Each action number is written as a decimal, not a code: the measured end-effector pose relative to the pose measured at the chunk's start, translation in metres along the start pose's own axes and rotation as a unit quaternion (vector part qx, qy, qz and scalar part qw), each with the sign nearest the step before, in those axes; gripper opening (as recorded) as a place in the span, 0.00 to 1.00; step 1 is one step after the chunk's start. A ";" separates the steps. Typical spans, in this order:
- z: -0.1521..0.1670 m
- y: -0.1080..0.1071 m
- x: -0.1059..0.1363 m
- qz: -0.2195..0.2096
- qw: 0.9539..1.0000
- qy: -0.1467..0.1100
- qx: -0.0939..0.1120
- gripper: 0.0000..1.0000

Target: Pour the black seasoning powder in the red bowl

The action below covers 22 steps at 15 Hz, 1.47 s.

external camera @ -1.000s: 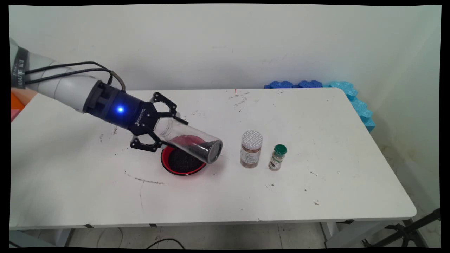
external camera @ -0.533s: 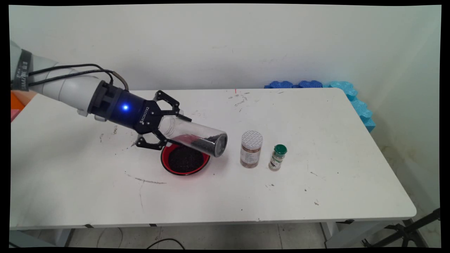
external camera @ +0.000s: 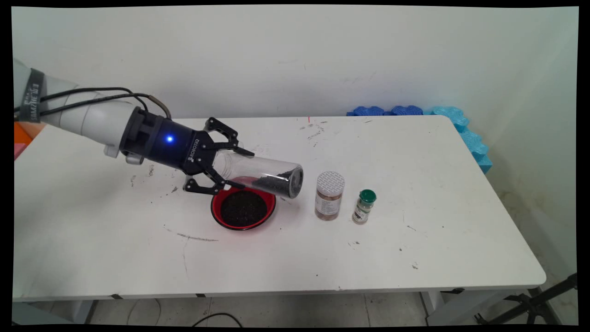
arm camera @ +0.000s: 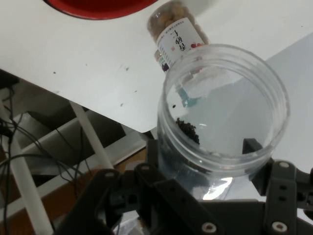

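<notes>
My gripper (external camera: pixel 238 168) is shut on a clear plastic jar (external camera: pixel 262 175), gripping it near one end. The jar lies almost level, its far end slightly lower and pointing right. Black grains sit along the jar's lower side near that far end. Just below it, on the white table (external camera: pixel 438 193), stands a red bowl (external camera: pixel 215 213) filled with black grains. In the hand view the jar (arm camera: pixel 222 122) fills the space between the fingers of the gripper (arm camera: pixel 203 152). Its round rim shows there, with a few black grains inside.
A jar with a white lid and brown contents (external camera: pixel 329 196) stands right of the bowl, also seen in the hand view (arm camera: pixel 178 36). A small green-capped bottle (external camera: pixel 364 207) stands beside it. Blue foam pieces (external camera: pixel 461 124) line the far right table corner.
The gripper has shifted slightly right. The jar has swung from a downward tilt over the bowl to nearly level, and the bowl's grains are more exposed.
</notes>
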 end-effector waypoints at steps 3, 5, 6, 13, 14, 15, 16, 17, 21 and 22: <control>0.002 -0.001 -0.002 -0.019 1.000 -0.003 -0.008 0.00; 0.003 -0.001 -0.003 -0.032 0.999 -0.004 -0.014 0.00; 0.004 -0.001 -0.003 -0.036 0.999 -0.005 -0.016 0.00; 0.006 -0.004 -0.005 -0.069 0.997 -0.011 -0.031 0.00; 0.006 -0.004 -0.006 -0.074 0.997 -0.013 -0.034 0.00; 0.006 -0.005 -0.006 -0.077 0.996 -0.013 -0.036 0.00; 0.006 -0.005 -0.006 -0.080 0.996 -0.014 -0.038 0.00; 0.006 -0.005 -0.007 -0.083 0.996 -0.015 -0.040 0.00; 0.007 -0.006 -0.007 -0.097 0.994 -0.020 -0.049 0.00; 0.007 -0.007 -0.008 -0.101 0.993 -0.021 -0.052 0.00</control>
